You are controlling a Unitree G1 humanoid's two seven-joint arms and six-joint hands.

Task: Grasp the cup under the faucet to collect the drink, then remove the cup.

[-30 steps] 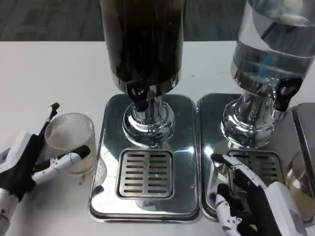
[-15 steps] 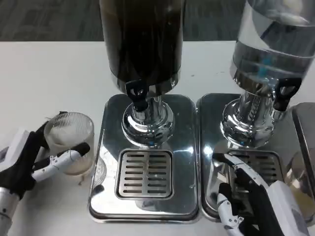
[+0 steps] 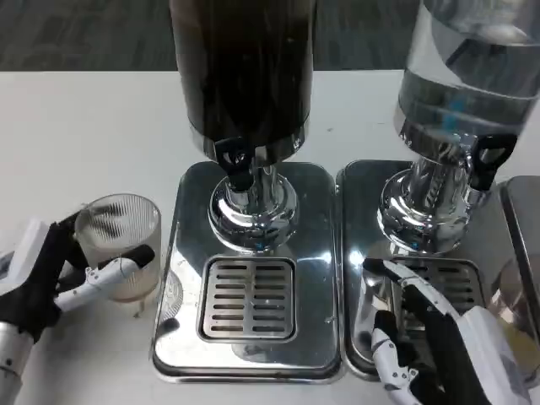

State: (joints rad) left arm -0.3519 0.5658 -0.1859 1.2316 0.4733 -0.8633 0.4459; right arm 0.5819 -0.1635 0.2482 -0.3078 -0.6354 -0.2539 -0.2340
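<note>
A clear ribbed cup (image 3: 119, 243) with a little pale drink at its bottom stands on the white table, left of the dark dispenser's steel drip tray (image 3: 251, 268). My left hand (image 3: 51, 274) grips the cup, one finger across its front and the others behind it. The black faucet (image 3: 234, 159) of the dark drink dispenser (image 3: 243, 72) hangs above the tray's grille, with nothing beneath it. My right hand (image 3: 439, 342) rests over the right drip tray (image 3: 359, 253), fingers apart and holding nothing.
A second dispenser (image 3: 462, 84) with clear liquid stands at the right on its own tray, its black tap (image 3: 489, 157) facing front. Another steel tray edge (image 3: 525, 245) shows at the far right. White table (image 3: 84, 135) lies open at the left and behind.
My left hand's rear fingers closed in behind the cup, and the cup shifted slightly left and toward me. The right hand rose a little higher in the picture.
</note>
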